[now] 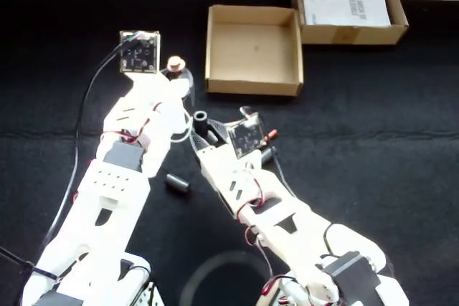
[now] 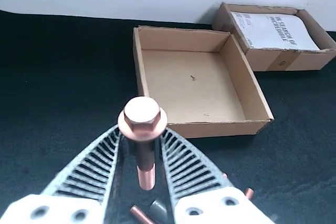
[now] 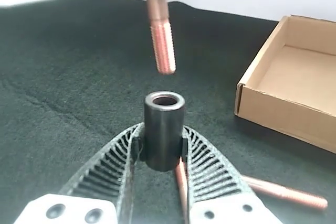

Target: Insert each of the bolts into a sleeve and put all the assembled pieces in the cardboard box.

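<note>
Bolt [image 2: 142, 121] hangs upright, hex head up and threaded end down. The sleeve [image 3: 164, 129] stands upright below it with its bore open to the top. In the right wrist view the bolt's tip is above the mouth of the bore with a clear gap, not yet in. We judge both are held this way so the thread can drop straight into the hole. We cannot tell whether the two axes line up in depth.

The left gripper [image 2: 143, 145] is closed narrow on the bolt's shank just under the head, ribbed fingers on either side. The right gripper [image 3: 164, 148] is likewise closed narrow on the sleeve's lower half, leaving the rim free. We take that as deliberate: it leaves room for the bolt head to seat.

The cardboard box [image 1: 251, 85] sits just beyond both grippers, open-topped, with nothing assembled in it. We judge it close enough for a short carry once the pair is mated.

- A spare sleeve [image 1: 177, 183] lies on its side between the two arms.
- Loose bolts [image 3: 283, 192] lie flat on the table [image 1: 373, 141] near the right gripper.
- A second box [image 1: 349, 34], holding a printed sheet, touches the first box's far corner.
</note>
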`<state>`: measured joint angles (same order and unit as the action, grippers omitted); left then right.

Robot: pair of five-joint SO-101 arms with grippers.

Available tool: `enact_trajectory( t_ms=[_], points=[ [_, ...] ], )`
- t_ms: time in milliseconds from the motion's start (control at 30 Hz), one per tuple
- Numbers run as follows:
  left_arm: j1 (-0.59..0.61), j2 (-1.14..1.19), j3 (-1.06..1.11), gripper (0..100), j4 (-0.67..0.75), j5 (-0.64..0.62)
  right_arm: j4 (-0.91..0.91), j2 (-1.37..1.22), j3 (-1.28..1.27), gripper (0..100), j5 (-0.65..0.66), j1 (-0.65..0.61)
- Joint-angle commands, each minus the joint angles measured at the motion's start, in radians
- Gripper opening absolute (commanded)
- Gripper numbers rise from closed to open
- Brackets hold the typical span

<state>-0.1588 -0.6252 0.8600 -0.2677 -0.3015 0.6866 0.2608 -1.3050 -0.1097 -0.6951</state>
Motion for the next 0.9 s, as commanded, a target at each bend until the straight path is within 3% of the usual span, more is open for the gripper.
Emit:
enact_trajectory(
  t_ms=[0,167,433,733,867],
  points=[
    [-0.038,-0.010,-0.053,1,-0.002,-0.003,0.031,-0.019,0.001,0.6,-0.009,-0.007],
    [-0.076,-0.012,-0.058,1,-0.008,-0.003,0.082,-0.124,0.012,0.6,-0.009,-0.004],
    [-0.073,-0.012,-0.111,1,-0.167,-0.003,0.165,-0.183,0.012,0.6,-0.005,-0.002],
    [-0.077,-0.012,-0.105,1,-0.172,-0.006,0.165,-0.183,0.013,0.6,-0.005,-0.002],
    [-0.079,-0.012,-0.096,1,-0.173,-0.064,0.165,-0.183,0.013,0.6,-0.005,-0.002]
  ],
)
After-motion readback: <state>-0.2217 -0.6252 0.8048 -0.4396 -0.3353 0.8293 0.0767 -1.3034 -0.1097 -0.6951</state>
